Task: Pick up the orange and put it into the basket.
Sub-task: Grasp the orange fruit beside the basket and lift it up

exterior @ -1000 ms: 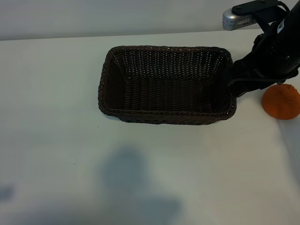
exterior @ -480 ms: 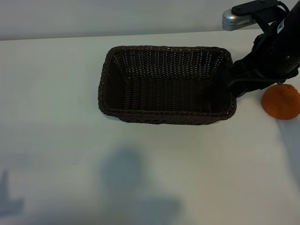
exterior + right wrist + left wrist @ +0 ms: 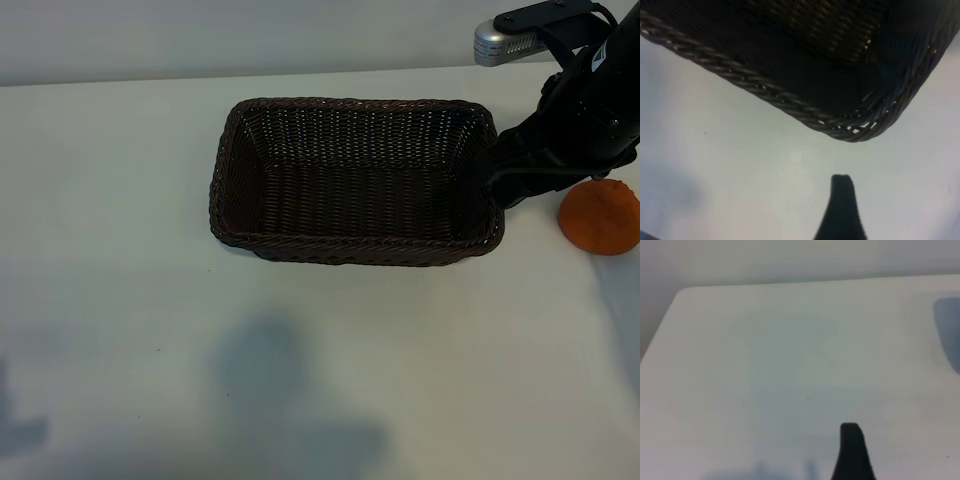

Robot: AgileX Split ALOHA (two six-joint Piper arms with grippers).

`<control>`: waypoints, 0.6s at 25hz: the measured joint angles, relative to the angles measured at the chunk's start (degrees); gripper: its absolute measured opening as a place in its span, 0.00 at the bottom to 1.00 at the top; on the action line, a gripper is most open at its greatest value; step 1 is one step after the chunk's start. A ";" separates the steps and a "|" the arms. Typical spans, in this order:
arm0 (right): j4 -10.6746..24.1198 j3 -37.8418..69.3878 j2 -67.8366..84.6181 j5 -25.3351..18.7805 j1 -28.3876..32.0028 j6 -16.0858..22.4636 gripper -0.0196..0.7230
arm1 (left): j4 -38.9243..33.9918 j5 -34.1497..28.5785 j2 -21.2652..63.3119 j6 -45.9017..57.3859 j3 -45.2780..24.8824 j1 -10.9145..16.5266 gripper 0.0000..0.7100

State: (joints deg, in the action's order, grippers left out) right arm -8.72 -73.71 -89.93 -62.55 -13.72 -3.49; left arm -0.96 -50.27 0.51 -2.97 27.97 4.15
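The orange [image 3: 600, 219] is seen on the white worktop [image 3: 400, 350], just beside the basket's [image 3: 355, 250] 3 o'clock end, outside it. The right gripper [image 3: 497, 178] hangs at that same basket corner, jaws apart, nothing held. The left gripper [image 3: 852, 450]: one fingertip over bare worktop; its opening cannot be told.

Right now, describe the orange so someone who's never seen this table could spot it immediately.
Start at the dark woven basket in the middle of the white table. Look past its right end, just beyond the black right arm. The orange sits there on the table: small, round, the only brightly coloured thing.
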 joint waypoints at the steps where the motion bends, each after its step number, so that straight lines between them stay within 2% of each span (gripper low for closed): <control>1: 0.00 0.00 0.00 0.00 0.00 0.00 0.75 | 0.00 0.00 0.00 0.00 0.00 0.00 0.70; 6: 0.00 0.00 0.00 -0.03 0.00 0.00 0.75 | -0.06 -0.85 0.00 0.00 0.18 0.00 0.67; 12: 0.00 0.00 0.00 -0.07 0.00 0.00 0.75 | -0.06 -8.71 0.00 0.00 1.23 0.00 0.66; 15: 0.00 0.00 0.00 -0.07 0.00 0.00 0.75 | -0.06 -10.14 0.00 0.06 1.23 0.00 0.66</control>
State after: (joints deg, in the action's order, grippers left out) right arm -8.72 -73.71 -89.93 -62.63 -13.72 -3.49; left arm -1.01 -60.41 0.51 -2.90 29.20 4.15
